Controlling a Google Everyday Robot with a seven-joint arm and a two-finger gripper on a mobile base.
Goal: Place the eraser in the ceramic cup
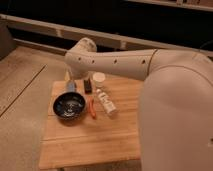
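gripper: white gripper (70,80) at the lower end of the bulky white robot arm (115,62), left of frame centre, over the back left part of the worktop
fingers: spread, nothing pinched between them; they hang well above the grey-blue block
eraser: small near-black rectangular eraser (87,85), lying free on the worktop just left of frame centre
eraser vs fingers: to the right of the fingers, well apart, no contact
ceramic cup: small round white ceramic cup (98,78), upright, just up and right of the eraser, near the back edge of the worktop; touching the eraser or not, cannot tell
grey-blue block: small grey-blue block (71,87), left of the eraser, under the gripper, just above the bowl
bowl: wide dark round bowl (69,106), left part of the worktop
pen: orange pen (92,108), lying just right of the bowl
tube: white bottle-like tube (105,101), on its side, slanted, right of the pen and below the cup
worktop: light wooden worktop (100,145), lower centre of frame
arm path: enters from the right of the frame, bends at upper centre-left, drops toward the block
floor: grey speckled floor (20,115), left of frame
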